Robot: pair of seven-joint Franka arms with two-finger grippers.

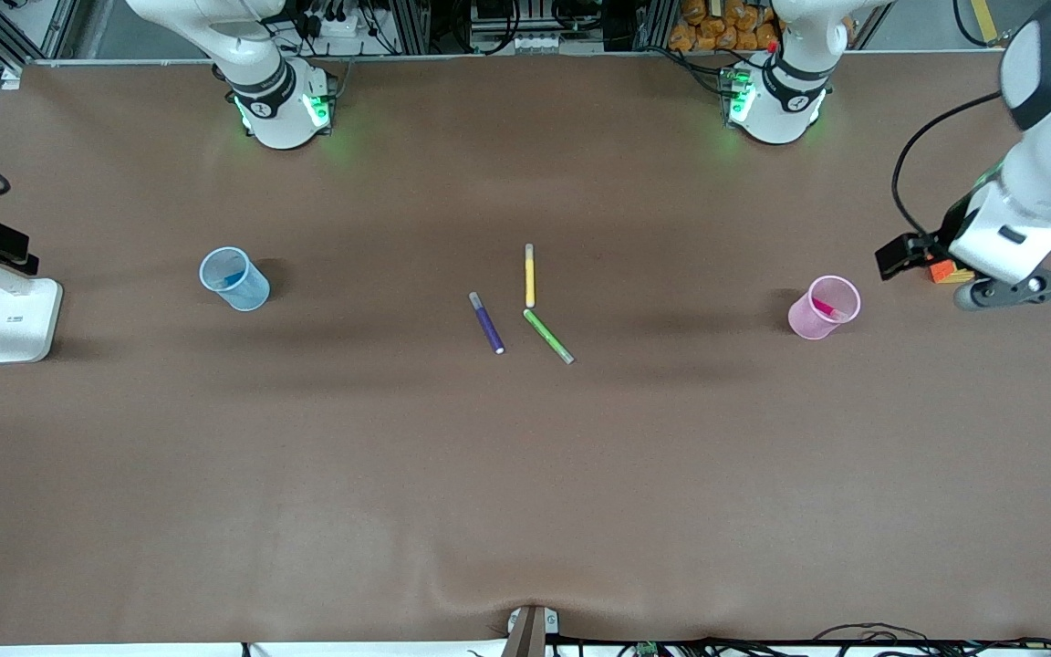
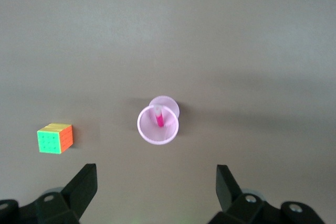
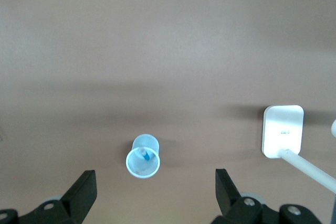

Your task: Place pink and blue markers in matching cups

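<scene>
The pale pink cup stands upright toward the left arm's end of the table, with the magenta marker inside it. The pale blue cup stands upright toward the right arm's end, with the blue marker inside it. My left gripper is open and empty, high over the table near the pink cup and its marker. It also shows in the front view. My right gripper is open and empty, high over the blue cup and its marker; it is at the left edge of the front view.
A dark purple pen, a yellow pen and a green pen lie together mid-table. A colour cube sits under the left hand and shows in the left wrist view. A white stand is at the right arm's end.
</scene>
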